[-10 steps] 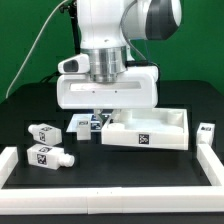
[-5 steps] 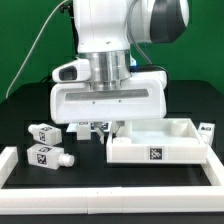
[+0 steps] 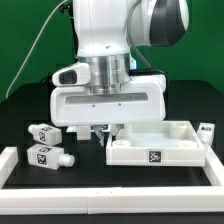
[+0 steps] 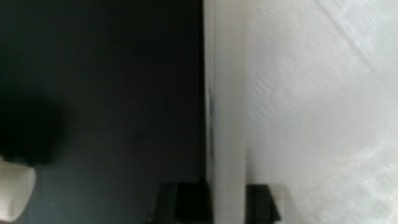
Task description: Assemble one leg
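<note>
My gripper (image 3: 109, 130) hangs under the big white hand, just above the black table. It is shut on the left wall of the large white tray-like panel (image 3: 160, 145), which lies flat at the exterior view's right. In the wrist view the panel's wall (image 4: 228, 110) runs straight between my two dark fingers (image 4: 187, 200), and my gripper (image 4: 226, 198) clamps it. Two white legs with tags lie at the exterior view's left, one (image 3: 45, 132) behind the other (image 3: 47, 156). A third leg (image 3: 205, 133) lies by the panel's right side.
A low white rail (image 3: 100, 191) runs along the front of the table, with raised ends at the left (image 3: 8, 160) and the right (image 3: 211, 165). A blurred white shape (image 4: 15, 192) shows at the edge of the wrist view.
The hand and the panel have moved toward the front. The small part seen beside the fingers a second ago is still visible just below the hand.
</note>
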`<action>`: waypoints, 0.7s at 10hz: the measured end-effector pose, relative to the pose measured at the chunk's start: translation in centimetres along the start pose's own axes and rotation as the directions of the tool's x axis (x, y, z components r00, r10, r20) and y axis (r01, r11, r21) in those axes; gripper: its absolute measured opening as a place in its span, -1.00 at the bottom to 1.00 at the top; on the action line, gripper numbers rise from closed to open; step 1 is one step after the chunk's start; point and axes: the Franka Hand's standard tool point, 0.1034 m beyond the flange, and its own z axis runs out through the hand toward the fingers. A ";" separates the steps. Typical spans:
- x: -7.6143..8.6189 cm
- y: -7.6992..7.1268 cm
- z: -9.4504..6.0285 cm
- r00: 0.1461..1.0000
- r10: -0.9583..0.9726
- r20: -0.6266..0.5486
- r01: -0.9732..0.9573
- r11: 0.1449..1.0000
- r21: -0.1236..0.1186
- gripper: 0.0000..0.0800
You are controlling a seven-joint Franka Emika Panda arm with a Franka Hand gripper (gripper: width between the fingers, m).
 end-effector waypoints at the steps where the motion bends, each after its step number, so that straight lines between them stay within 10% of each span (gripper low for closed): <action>1: 0.9 -0.1 0.5 1.000 -0.006 -0.004 0.006 1.000 -0.003 -0.86; 5: 6.5 -1.0 2.5 0.996 -0.079 -0.028 0.078 0.997 -0.020 -0.86; 7: 6.2 -0.9 2.7 0.997 -0.076 -0.024 0.076 0.997 -0.021 -0.86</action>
